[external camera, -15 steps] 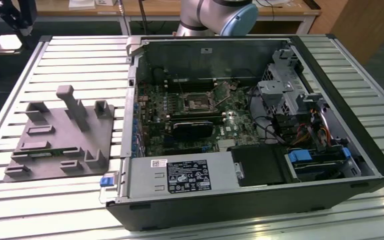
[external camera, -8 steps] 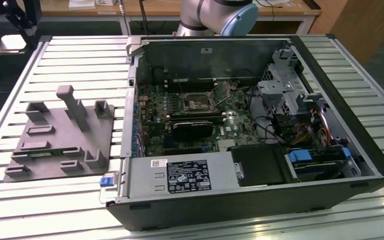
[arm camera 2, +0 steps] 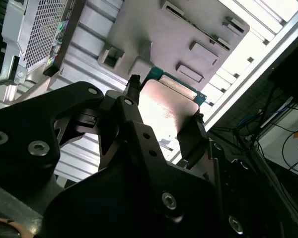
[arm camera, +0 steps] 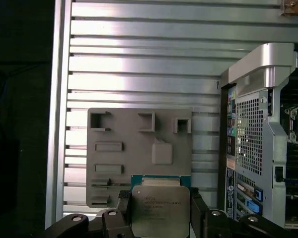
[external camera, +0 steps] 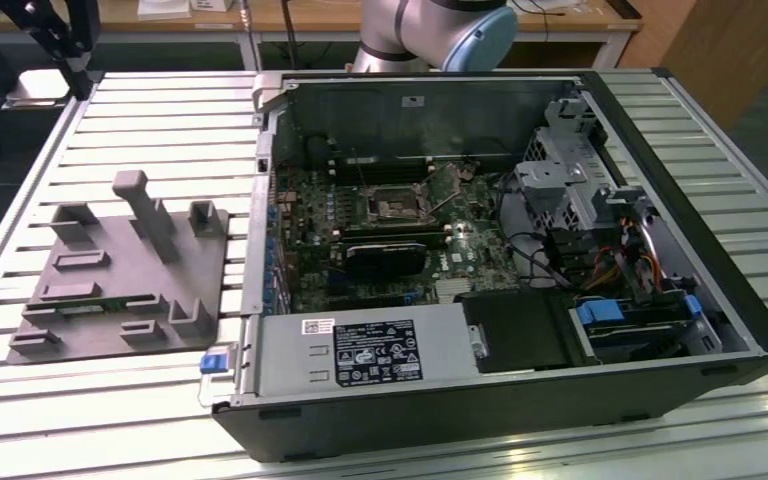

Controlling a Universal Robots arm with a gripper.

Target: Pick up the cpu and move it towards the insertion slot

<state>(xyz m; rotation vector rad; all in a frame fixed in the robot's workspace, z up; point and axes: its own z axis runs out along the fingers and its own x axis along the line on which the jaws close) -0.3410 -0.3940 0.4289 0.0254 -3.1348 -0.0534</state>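
The gripper point(arm camera: 160, 218) is squeezing the cpu point(arm camera: 160, 210) by two sides, one black finger point(arm camera: 125, 203) pressing on each side. The shiny square chip is hanging in the air above the grey fixture point(arm camera: 139, 153), over the fixture's edge. In the second wrist view the cpu point(arm camera 2: 164, 111) is sitting between the same dark jaws of the gripper point(arm camera 2: 164, 109). The fixture point(external camera: 124, 280) is lying on the table point(external camera: 157, 110) near the edge at the exterior view's left. The insertion slot point(external camera: 395, 208) is sitting inside the open computer case point(external camera: 491, 420), well apart from the fixture.
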